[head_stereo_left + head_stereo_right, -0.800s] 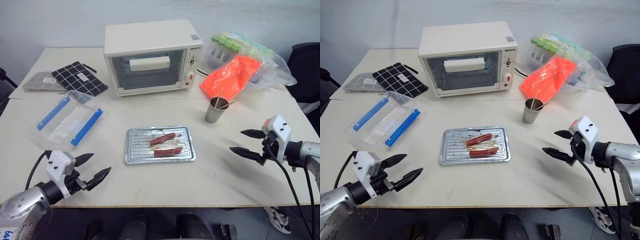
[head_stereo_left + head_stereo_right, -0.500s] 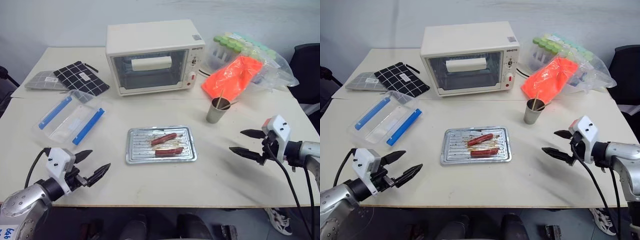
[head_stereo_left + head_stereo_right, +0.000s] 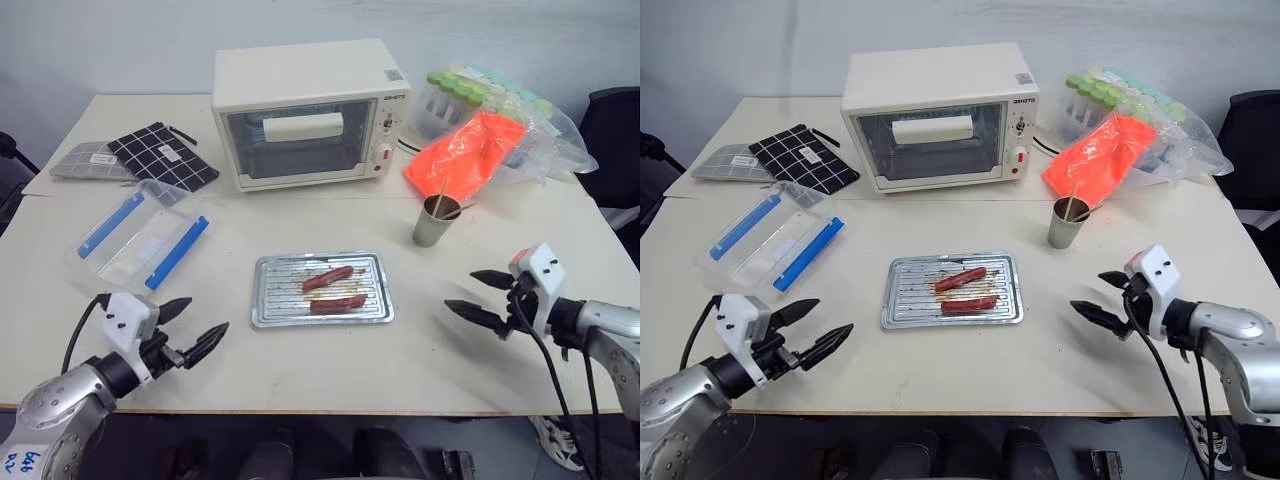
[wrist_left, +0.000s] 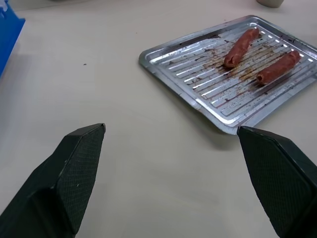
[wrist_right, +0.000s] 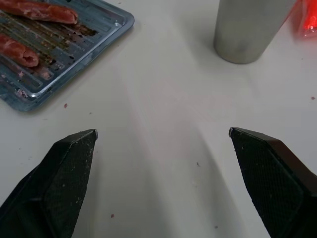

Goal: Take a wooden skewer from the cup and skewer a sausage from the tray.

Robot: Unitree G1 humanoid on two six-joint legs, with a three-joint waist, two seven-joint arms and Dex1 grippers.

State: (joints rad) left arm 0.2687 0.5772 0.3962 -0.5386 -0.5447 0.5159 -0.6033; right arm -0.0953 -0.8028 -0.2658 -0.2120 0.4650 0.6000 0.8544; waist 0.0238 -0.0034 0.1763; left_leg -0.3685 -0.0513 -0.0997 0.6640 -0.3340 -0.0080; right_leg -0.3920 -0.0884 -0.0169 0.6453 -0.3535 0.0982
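One tray holds two sausages: a dark red sausage and a more orange-brown sausage. On the table there is one steel cup with two wooden skewers standing in it, one toaster oven, one clear plastic box with two blue clips, and two flat cloth pads. There is also one orange bag and a cluster of green-capped tubes, too crowded together to count.
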